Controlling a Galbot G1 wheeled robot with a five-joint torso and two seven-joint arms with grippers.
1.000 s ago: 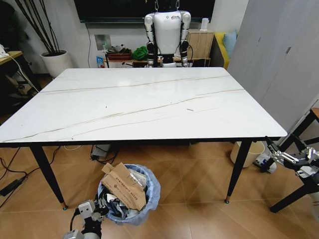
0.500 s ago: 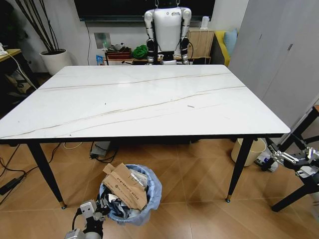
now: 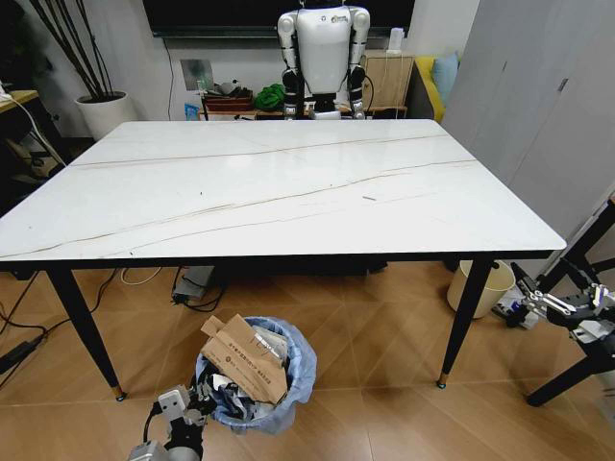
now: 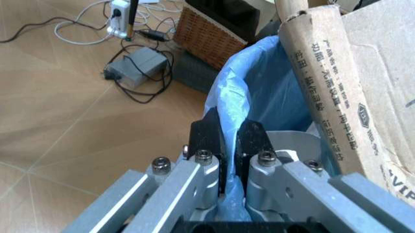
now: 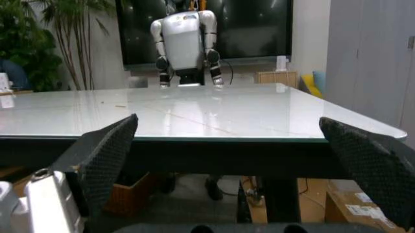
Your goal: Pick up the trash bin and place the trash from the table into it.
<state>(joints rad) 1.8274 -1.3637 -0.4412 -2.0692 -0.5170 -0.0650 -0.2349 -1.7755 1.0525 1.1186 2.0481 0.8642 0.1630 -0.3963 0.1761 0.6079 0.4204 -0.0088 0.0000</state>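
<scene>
The trash bin (image 3: pixel 258 379), lined with a light-blue bag, is on the floor in front of the table (image 3: pixel 269 192). Trash fills it: torn brown cardboard (image 3: pixel 245 357) sticks out above crumpled paper. My left gripper (image 3: pixel 197 408) is at the bin's near-left rim. In the left wrist view, the left gripper (image 4: pixel 228 128) is shut on the blue bag and rim of the trash bin (image 4: pixel 259 92), beside the cardboard (image 4: pixel 337 82). My right gripper (image 3: pixel 516 291) hangs open, low beside the table's right front leg. In the right wrist view, the right gripper (image 5: pixel 233 160) has its fingers wide apart, facing the table (image 5: pixel 207 114).
A cream bin (image 3: pixel 480 288) sits behind the right front table leg. Cables and a power adapter (image 3: pixel 192 286) lie under the table. A black stand (image 3: pixel 577 365) is at my right. A white humanoid robot (image 3: pixel 322 53) and a potted plant (image 3: pixel 101 110) are beyond the table.
The head camera has moved: the table sits a little higher in the picture and the bin a little further right. My left gripper stays shut on the bin's rim; the right stays open.
</scene>
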